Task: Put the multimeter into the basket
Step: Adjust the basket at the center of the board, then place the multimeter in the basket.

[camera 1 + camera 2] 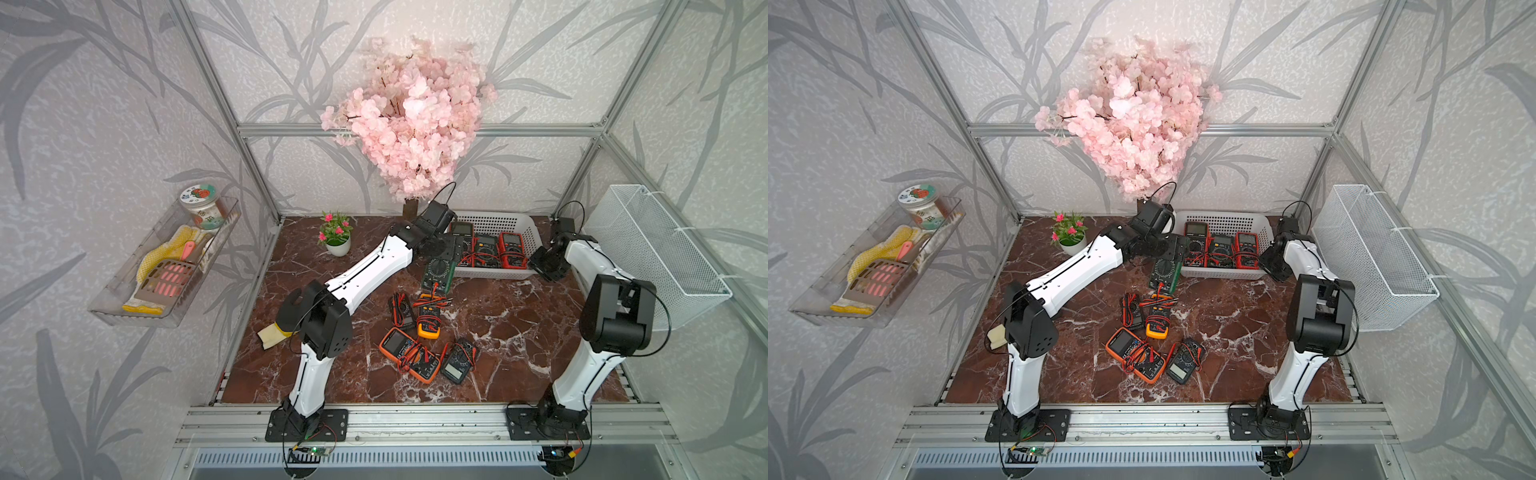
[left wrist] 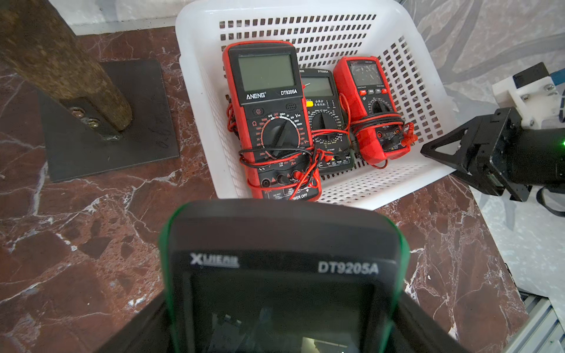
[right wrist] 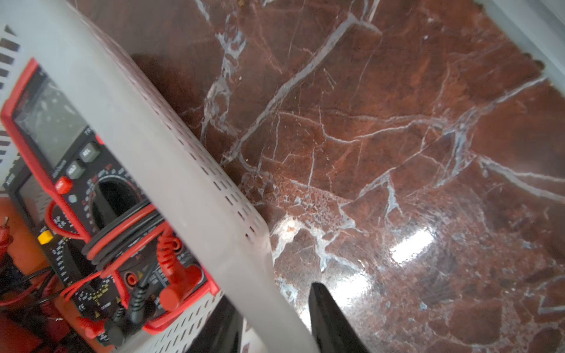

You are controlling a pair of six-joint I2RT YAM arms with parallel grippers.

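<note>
A green-cased multimeter (image 1: pixel 437 272) (image 1: pixel 1165 274) (image 2: pixel 284 269) is held at its screen end by my left gripper (image 1: pixel 454 246) (image 1: pixel 1177 249) (image 2: pixel 284 324), which is shut on its sides. It hangs tilted just in front of the left end of the white basket (image 1: pixel 494 216) (image 1: pixel 1225 216) (image 2: pixel 198 91). In the basket lie three multimeters, two red and one black. At the basket's right end, my right gripper (image 1: pixel 537 261) (image 1: pixel 1265 261) (image 3: pixel 275 318) is shut on the rim (image 3: pixel 171 152), with one finger inside and one outside.
Several loose multimeters (image 1: pixel 428 320) with leads lie mid-table on the marble top (image 1: pixel 519 332). A small potted plant (image 1: pixel 336 237) and the blossom tree's trunk and base plate (image 2: pixel 107 122) stand at the back. A wire-mesh bin (image 1: pixel 656 249) hangs on the right wall and a clear tray (image 1: pixel 166 270) on the left wall.
</note>
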